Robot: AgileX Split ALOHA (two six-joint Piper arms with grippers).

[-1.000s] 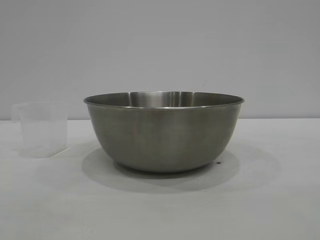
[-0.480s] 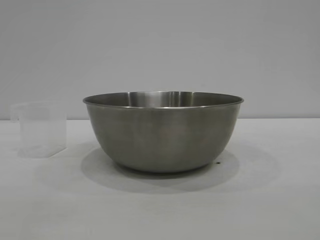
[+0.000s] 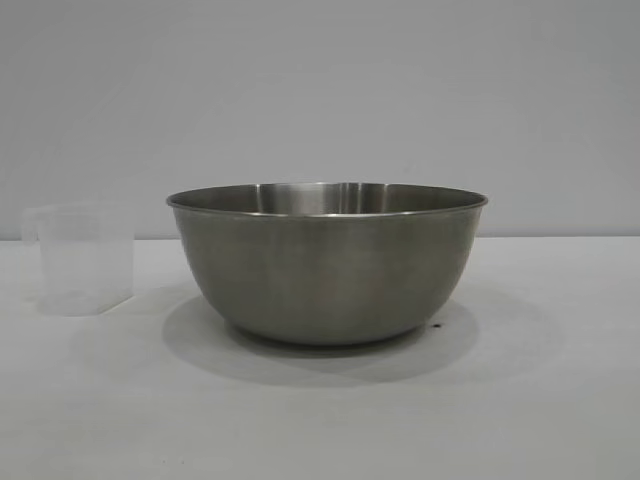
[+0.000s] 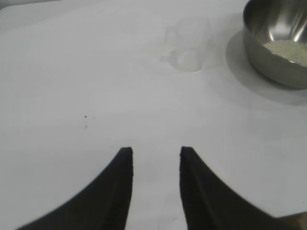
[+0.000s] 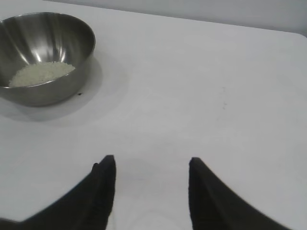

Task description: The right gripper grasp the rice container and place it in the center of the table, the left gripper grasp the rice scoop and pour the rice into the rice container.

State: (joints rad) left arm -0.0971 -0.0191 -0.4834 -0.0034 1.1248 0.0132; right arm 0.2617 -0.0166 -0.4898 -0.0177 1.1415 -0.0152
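Observation:
The steel rice container (image 3: pixel 327 262) stands upright in the middle of the white table (image 3: pixel 320 420). White rice (image 5: pixel 42 73) lies heaped in its bottom, seen also in the left wrist view as rice (image 4: pixel 288 49). The translucent rice scoop (image 3: pixel 80 258) stands upright on the table to the container's left, apart from it and looking empty; scoop (image 4: pixel 188 44). My left gripper (image 4: pixel 153 151) is open over bare table, well back from the scoop, holding nothing. My right gripper (image 5: pixel 152 160) is open over bare table, away from the container (image 5: pixel 43 55), holding nothing. Neither arm shows in the exterior view.
A plain grey wall rises behind the table. A tiny dark speck (image 3: pixel 437 325) lies by the container's base. The table's far edge (image 5: pixel 192 19) runs past the container in the right wrist view.

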